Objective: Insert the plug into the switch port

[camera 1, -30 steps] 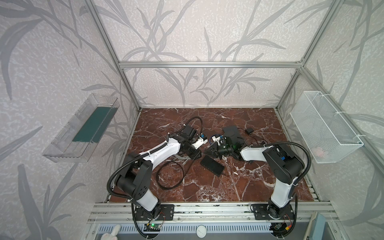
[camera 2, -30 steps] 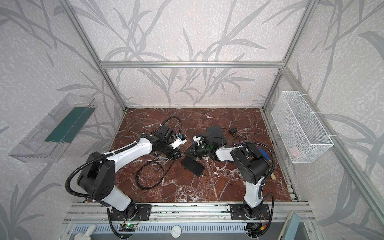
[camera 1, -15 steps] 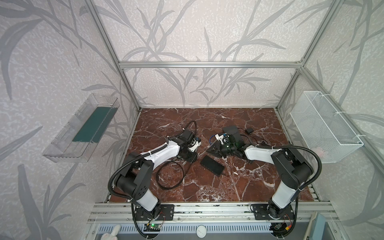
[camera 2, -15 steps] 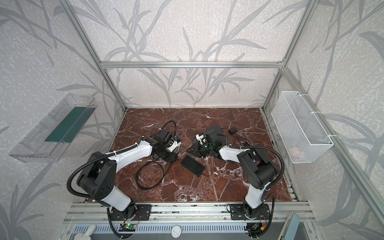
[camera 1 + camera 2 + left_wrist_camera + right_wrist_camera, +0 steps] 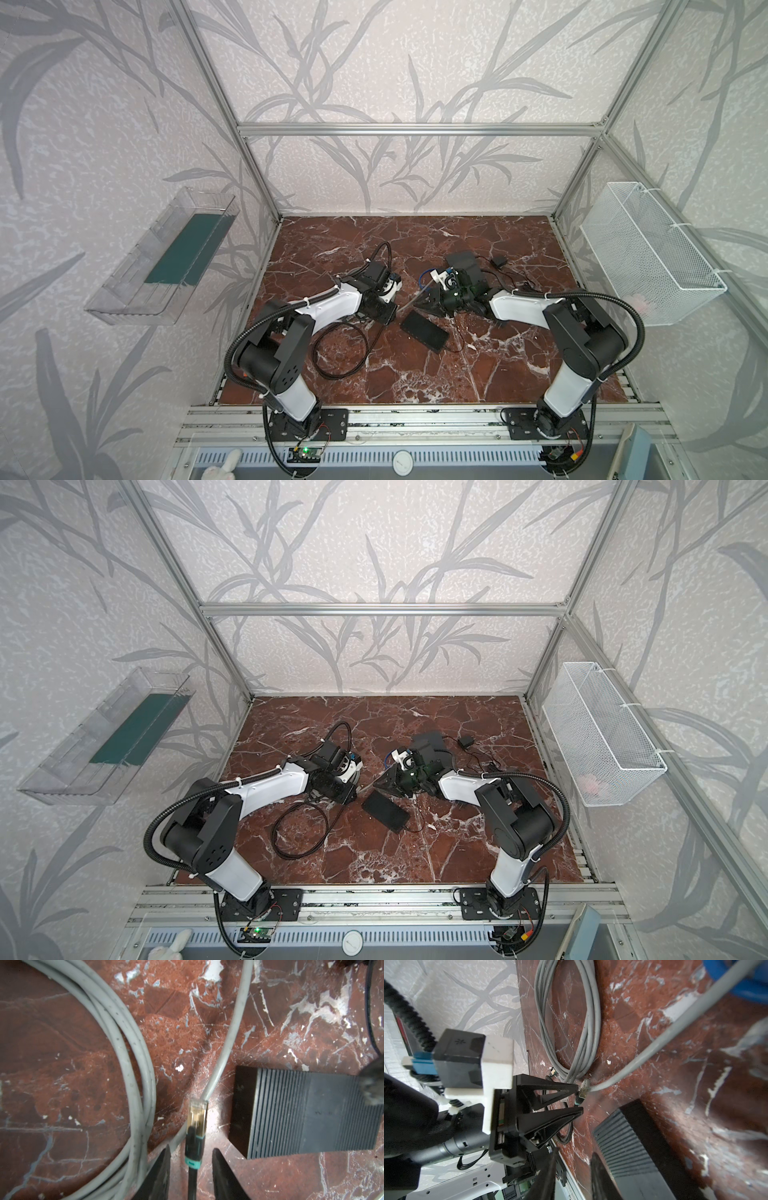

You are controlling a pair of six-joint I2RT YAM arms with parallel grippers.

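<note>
Nearest you on the table [image 5: 415,386] lies the coil [image 5: 133,1059], slack and clear of both arms; you cannot tell whether it is the plug's own lead. Just past it the switch [image 5: 301,1111] rests flat on its broad face with the ribbed top up. The side it turns toward the plug is blank and no port shows in any view, so you will probably have to find the socket face before lining up. The plug [image 5: 197,1120] lies on the table just beside that blank side, tip pointing away from the left gripper [image 5: 190,1148]. That gripper's fingers stand apart on either side of the boot with a gap each side, so it is released, seemingly placed to pinch the boot and leave the tip free. The right gripper [image 5: 574,1151] is parted and empty too, raised near the switch, likely to brace it against the push. Farther back a black box [image 5: 461,262] sits out of the way.
</note>
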